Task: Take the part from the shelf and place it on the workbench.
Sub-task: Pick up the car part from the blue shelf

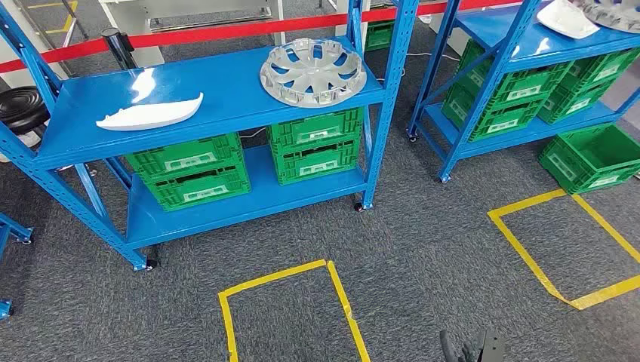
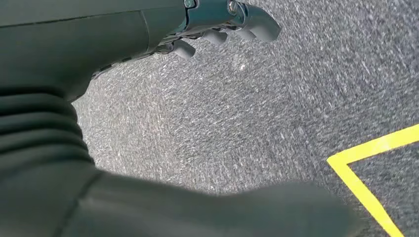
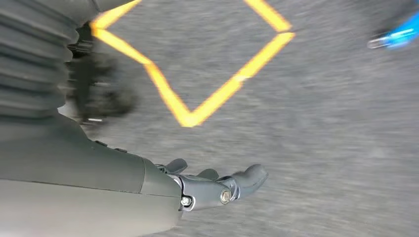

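On the top level of the blue shelf (image 1: pixel 234 102) lie a long white curved part (image 1: pixel 151 113) at its left and a silver wheel cover (image 1: pixel 313 72) at its right. My left hand (image 2: pixel 217 24) hangs over grey carpet with its fingers apart and nothing in it. My right hand (image 3: pixel 212 185) also hangs over the carpet, fingers stretched out and holding nothing; its dark fingertips (image 1: pixel 472 348) peek in at the bottom edge of the head view. Both hands are well short of the shelf.
Green crates (image 1: pixel 189 173) fill the shelf's lower level. A second blue shelf (image 1: pixel 506 34) at the right carries another white part (image 1: pixel 566 19), with a green crate (image 1: pixel 592 158) on the floor beside it. Yellow tape squares (image 1: pixel 287 275) mark the carpet. A red barrier tape (image 1: pixel 226 32) runs behind.
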Available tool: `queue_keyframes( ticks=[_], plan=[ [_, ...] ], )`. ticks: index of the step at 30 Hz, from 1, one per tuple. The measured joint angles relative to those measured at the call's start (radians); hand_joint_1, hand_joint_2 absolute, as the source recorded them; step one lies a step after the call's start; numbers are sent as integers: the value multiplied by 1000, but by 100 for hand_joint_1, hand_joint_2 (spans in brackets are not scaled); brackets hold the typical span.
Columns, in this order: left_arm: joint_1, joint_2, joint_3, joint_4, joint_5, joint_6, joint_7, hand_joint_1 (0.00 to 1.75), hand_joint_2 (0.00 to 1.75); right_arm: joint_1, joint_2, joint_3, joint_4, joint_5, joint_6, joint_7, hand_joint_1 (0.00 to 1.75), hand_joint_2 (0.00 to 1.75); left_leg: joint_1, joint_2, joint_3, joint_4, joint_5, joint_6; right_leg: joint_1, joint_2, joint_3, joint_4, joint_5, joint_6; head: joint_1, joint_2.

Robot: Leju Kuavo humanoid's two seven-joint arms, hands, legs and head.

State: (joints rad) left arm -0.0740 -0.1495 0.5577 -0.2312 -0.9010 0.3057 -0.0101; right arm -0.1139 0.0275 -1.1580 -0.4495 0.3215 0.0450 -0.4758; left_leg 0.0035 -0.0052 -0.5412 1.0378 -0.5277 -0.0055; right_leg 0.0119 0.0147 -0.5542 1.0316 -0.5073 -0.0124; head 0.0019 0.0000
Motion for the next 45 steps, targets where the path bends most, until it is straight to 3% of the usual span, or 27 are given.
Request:
queue_keyframes(
  ticks=[10,19,23,37,41,45],
  plan=[
    [-24,-12,58,6,-46,25,-10,0,0,-2,-2,60,-288,-84,12,-70,0,0,0,0,0,0,0,0,0,0,0,0,0,0,0,0],
    [-39,-24,105,11,-64,43,-22,0,0,-4,-2,237,-580,-59,-22,-98,0,0,0,0,0,0,0,0,0,0,0,0,0,0,0,0],
    [-47,-28,125,13,-66,57,-31,0,0,-15,-12,345,-674,10,-54,-95,0,175,0,-1,1,0,0,0,0,-1,0,0,0,0,0,0],
    [-55,-41,193,18,-62,102,-49,0,0,-57,-101,706,-851,340,-182,-55,0,175,0,-1,1,0,1,0,0,-1,0,0,0,0,0,0],
    [-55,-44,221,19,-46,118,-63,0,0,-61,-131,799,-887,443,-214,-35,0,0,0,-2,1,0,1,0,0,-1,0,0,0,0,0,0],
    [-56,-45,252,19,-26,139,-81,0,0,-62,-167,892,-922,547,-241,-11,0,0,0,-1,1,0,1,0,0,-1,0,0,0,0,0,0]
  ],
)
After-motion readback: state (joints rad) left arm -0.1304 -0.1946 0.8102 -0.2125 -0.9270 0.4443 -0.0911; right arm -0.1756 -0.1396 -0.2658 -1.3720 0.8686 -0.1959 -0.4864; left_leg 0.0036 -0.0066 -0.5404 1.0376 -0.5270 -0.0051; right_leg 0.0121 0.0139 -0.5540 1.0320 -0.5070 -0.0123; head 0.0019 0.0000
